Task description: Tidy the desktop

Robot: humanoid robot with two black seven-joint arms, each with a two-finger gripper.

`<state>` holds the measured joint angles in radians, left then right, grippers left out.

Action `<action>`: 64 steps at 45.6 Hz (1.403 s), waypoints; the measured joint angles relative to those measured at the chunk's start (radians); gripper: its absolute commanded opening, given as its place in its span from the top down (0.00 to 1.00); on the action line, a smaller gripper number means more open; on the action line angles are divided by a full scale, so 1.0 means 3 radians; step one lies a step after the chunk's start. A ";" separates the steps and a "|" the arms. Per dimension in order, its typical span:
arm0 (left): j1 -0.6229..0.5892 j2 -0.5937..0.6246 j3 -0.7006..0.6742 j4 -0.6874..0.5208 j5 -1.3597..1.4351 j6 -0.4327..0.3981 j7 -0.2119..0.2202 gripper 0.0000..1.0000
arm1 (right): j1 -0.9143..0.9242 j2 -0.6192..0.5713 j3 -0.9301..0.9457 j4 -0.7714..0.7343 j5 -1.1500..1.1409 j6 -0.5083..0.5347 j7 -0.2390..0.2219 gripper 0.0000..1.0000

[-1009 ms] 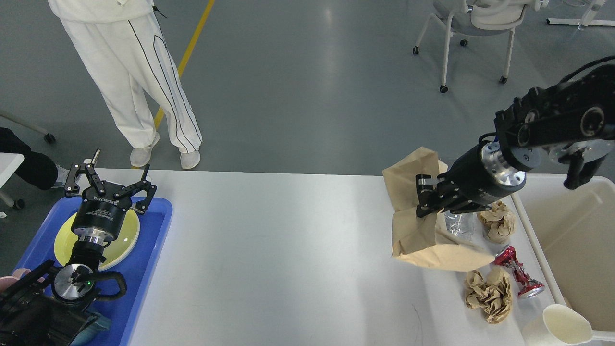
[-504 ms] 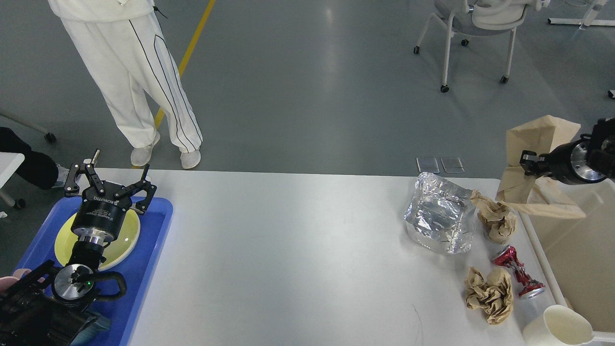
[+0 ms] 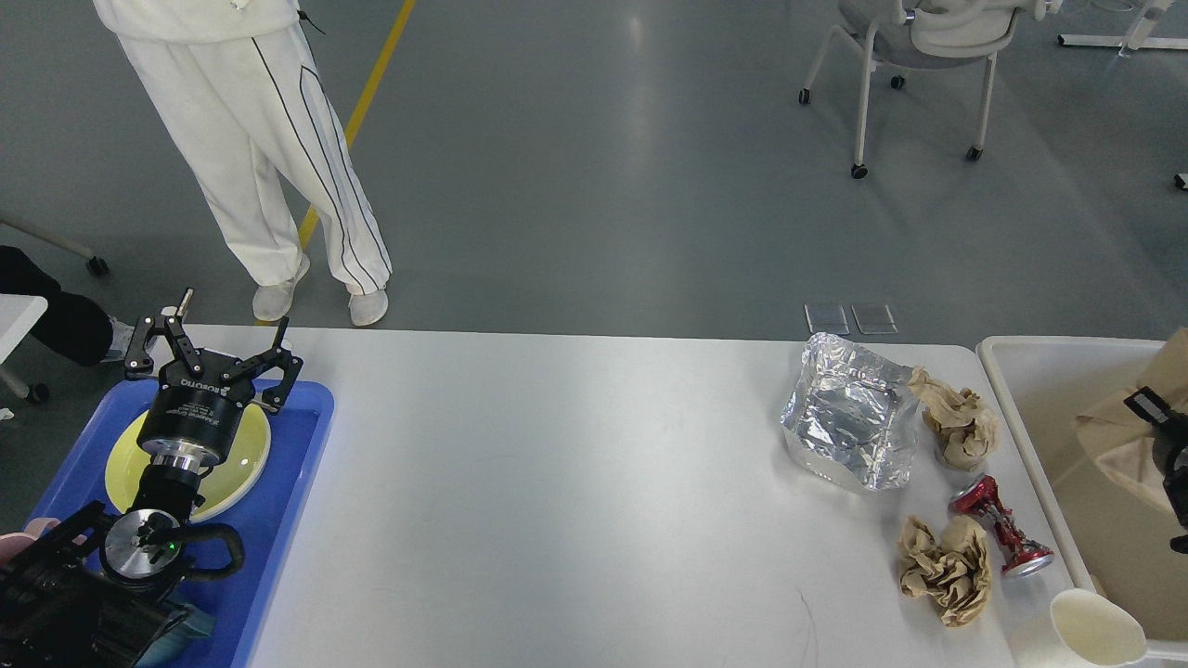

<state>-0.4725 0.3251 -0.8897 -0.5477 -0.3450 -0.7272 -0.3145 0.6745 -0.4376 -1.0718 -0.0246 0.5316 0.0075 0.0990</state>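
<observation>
A second ago our right gripper [image 3: 1151, 405] was over the desktop [image 3: 575, 482] with the brown paper bag [image 3: 1128, 436] pinched in its jaws; half a second ago it was carrying the bag past the table's right end. Now the arm sits at the far right edge of the head view, over the cream-white bin [image 3: 1030, 357], and the bag is at the bin with it. The gripper is mostly cut off by the frame edge, so we cannot tell whether it has let go or is clamped on the bag. Lifting the bag exposed a silver foil pouch [image 3: 849, 425], which lies on the desktop's right part. Beside it are one crumpled paper ball [image 3: 956, 417], a crushed red can [image 3: 1002, 524], a second paper ball [image 3: 945, 568] nearer us, and a paper cup [image 3: 1095, 626] at the near right corner against the bin. Our left gripper [image 3: 209, 348] has not moved across the three frames: fingers spread wide, holding nothing, hovering above the yellow plate [image 3: 237, 464] in the blue tray [image 3: 297, 482] on the desktop's left end. Judgement: one piece of rubbish is as good as binned, and five remain on the right part of the desktop, within the right arm's side. The middle of the desktop carries nothing.
</observation>
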 measured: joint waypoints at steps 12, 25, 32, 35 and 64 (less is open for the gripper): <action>0.0000 0.0000 0.0000 0.0000 0.0000 0.0000 0.0000 0.03 | -0.0202 -0.0048 0.0232 -0.0009 -0.0125 -0.0135 -0.0020 0.00; 0.0000 0.0000 0.0000 0.0000 0.0000 0.0000 0.0000 0.03 | -0.0213 -0.0049 0.0249 -0.0011 -0.0199 -0.0144 -0.0028 0.00; 0.0000 0.0000 0.0000 0.0000 0.0000 0.0000 0.0000 0.03 | -0.0206 -0.0031 0.0244 -0.0010 -0.0205 -0.0130 -0.0045 0.00; 0.0000 0.0000 0.0000 0.0000 0.0000 0.0000 0.0000 0.03 | -0.0197 -0.0023 0.0236 -0.0011 -0.0207 -0.0125 -0.0083 0.00; 0.0000 0.0000 0.0000 0.0000 0.0000 0.0000 0.0000 0.03 | 0.1142 0.0019 0.0208 -0.0010 -0.0598 0.1303 -0.0199 0.00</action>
<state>-0.4725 0.3252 -0.8897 -0.5476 -0.3450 -0.7271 -0.3145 1.0170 -0.4319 -1.0093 -0.0277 0.3523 0.3984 0.0393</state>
